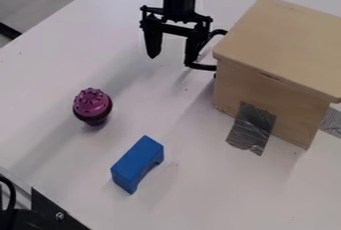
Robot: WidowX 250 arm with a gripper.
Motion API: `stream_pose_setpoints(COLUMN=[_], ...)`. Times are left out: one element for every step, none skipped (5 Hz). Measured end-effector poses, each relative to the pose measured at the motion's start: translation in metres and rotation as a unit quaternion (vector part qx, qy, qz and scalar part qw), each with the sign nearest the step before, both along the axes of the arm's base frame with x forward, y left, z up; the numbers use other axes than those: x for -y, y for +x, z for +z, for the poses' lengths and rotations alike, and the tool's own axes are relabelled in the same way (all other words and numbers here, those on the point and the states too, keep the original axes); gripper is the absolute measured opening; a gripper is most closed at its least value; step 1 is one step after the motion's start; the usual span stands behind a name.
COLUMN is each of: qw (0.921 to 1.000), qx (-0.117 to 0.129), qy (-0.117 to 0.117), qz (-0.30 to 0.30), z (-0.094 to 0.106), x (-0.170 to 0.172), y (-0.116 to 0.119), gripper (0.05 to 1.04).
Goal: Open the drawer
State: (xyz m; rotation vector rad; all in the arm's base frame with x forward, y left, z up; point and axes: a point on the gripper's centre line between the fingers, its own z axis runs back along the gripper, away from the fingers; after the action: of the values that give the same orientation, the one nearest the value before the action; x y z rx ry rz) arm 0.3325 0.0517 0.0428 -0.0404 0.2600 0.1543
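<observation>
The black gripper [171, 58] hangs at the upper middle, left of the wooden box [276, 50]. It is open, its two fingers spread apart with nothing visible between them. A black curved handle [202, 66] sticks out from the box's left side. The right finger overlaps the handle's outer bend in this view; whether they touch, I cannot tell. The drawer front faces away to the left and is hidden, so how far the drawer stands out cannot be told.
On the white table [40, 94] a purple toy cupcake [92, 105] stands at the left, and a blue arched block [138, 164] lies at the lower middle. Grey tape [252, 128] joins the box's front to the table. Dark equipment is at the lower left corner.
</observation>
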Motion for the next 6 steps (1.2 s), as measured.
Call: stream_pose_setpoints(qw=[1.0,0.9999,0.9998,0.9998,0.9997,0.9997], qx=[0.001,0.008,0.007,0.002,-0.009,-0.009], qy=[0.0,0.004,0.016,0.018,0.018,0.018], qz=[0.002,0.008,0.007,0.009,0.011,0.014], z=[0.001,0.003,-0.002,-0.009,-0.016,-0.015], x=[0.003,0.002,-0.003,-0.004,-0.006,-0.008], y=[0.001,0.005,0.013,0.021,0.02,0.022], gripper=[0.999,0.998,0.998,0.999,0.999,0.953])
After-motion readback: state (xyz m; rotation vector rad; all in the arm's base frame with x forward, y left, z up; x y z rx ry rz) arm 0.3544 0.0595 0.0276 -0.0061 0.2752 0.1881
